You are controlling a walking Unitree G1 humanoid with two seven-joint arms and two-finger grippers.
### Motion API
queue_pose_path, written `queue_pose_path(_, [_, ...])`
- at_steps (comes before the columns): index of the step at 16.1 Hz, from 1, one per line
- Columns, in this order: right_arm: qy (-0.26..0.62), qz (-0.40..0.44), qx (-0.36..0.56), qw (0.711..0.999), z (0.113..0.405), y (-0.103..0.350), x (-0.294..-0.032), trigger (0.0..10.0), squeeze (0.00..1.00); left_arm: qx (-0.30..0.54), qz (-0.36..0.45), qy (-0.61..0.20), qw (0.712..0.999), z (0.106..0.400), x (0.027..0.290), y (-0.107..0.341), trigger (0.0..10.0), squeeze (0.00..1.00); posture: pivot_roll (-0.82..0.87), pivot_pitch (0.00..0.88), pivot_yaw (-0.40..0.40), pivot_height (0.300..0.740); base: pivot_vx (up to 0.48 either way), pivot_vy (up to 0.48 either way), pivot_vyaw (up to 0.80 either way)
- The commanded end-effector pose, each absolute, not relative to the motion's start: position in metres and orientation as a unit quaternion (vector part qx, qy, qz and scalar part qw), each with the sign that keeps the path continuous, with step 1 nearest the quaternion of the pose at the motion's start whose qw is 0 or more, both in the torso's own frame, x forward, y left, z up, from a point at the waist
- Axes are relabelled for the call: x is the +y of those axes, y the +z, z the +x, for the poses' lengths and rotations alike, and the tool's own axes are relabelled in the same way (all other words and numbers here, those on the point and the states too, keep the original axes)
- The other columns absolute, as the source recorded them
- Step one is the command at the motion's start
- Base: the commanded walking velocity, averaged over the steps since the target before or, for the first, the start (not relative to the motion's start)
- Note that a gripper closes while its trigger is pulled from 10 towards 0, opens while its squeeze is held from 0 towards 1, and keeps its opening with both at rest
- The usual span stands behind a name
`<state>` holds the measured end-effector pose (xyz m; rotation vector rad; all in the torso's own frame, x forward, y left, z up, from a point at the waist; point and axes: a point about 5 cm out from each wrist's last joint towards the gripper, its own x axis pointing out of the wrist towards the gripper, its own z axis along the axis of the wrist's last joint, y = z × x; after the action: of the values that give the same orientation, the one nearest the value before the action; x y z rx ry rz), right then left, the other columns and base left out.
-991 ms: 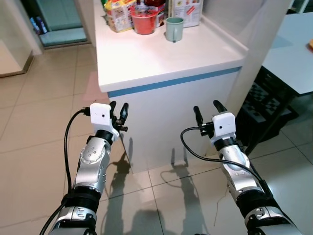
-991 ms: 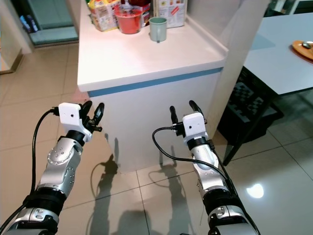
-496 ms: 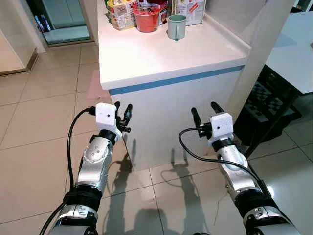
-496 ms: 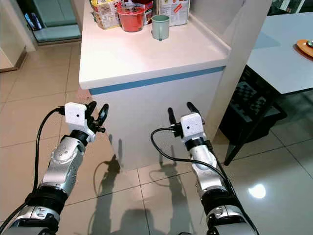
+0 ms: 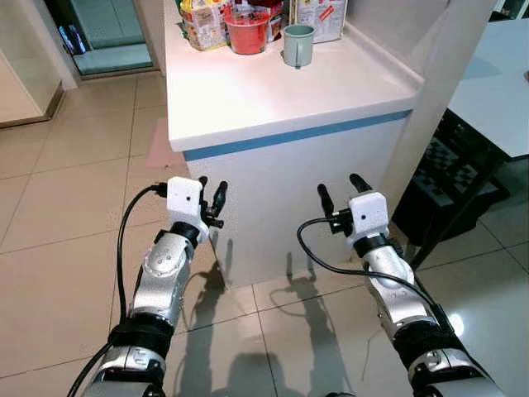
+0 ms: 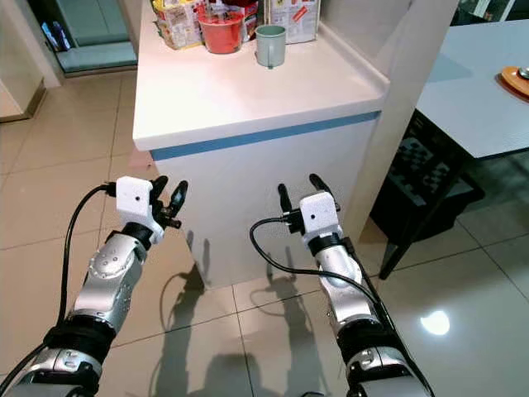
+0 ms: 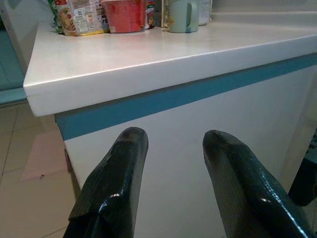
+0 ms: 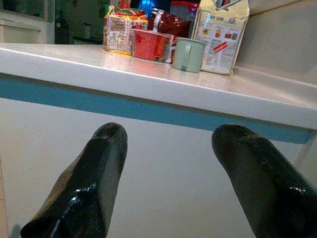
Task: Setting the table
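Observation:
A pale green mug [image 5: 297,45] stands at the far end of the white counter [image 5: 264,99], next to a red tub [image 5: 248,18] and some food packets [image 5: 202,21]. Both my grippers hover in front of the counter's white face, below its blue stripe, touching nothing. My left gripper [image 5: 212,192] is open and empty near the counter's left corner. My right gripper [image 5: 340,187] is open and empty toward the right side. Looking along the right wrist fingers [image 8: 94,173], the mug [image 8: 188,54] sits far back on the countertop.
A grey dining table [image 6: 471,99] stands to the right, with an orange plate [image 6: 517,81] at its far edge. A black crate [image 5: 446,178] sits under it. A white pillar [image 5: 434,91] rises beside the counter. Tiled floor [image 5: 66,207] stretches to the left.
The camera has shifted a little relative to the counter. Both grippers have sunk slightly and drawn a bit inward, still open.

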<state>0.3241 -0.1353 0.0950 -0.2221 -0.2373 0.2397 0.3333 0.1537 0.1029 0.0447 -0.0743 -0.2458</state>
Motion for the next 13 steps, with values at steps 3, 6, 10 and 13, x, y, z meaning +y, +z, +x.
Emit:
queue_pose_path(3, [0.108,-0.123,-0.147,0.976,0.327,0.105,-0.136,10.0,0.0,-0.046,0.029,-0.115,0.992,0.333,0.158,0.105,10.0,0.0,0.03,0.033,0.068,0.74,0.344,0.335,0.0])
queue_pose_path(6, [0.103,-0.12,-0.153,0.976,0.33,0.11,-0.137,10.0,0.0,-0.063,0.039,-0.111,0.991,0.337,0.159,0.114,10.0,0.0,0.03,0.033,0.068,0.74,0.338,0.341,0.0])
queue_pose_path(10, [0.086,-0.108,-0.194,0.971,0.34,0.135,-0.136,10.0,0.0,-0.077,0.059,-0.124,0.988,0.344,0.156,0.128,10.0,0.0,0.03,0.031,0.073,0.74,0.349,0.236,0.0])
queue_pose_path(13, [0.065,-0.104,-0.227,0.966,0.343,0.152,-0.141,10.0,0.0,-0.091,0.056,-0.131,0.986,0.346,0.151,0.137,10.0,0.0,0.03,0.034,0.074,0.74,0.0,0.0,0.0])
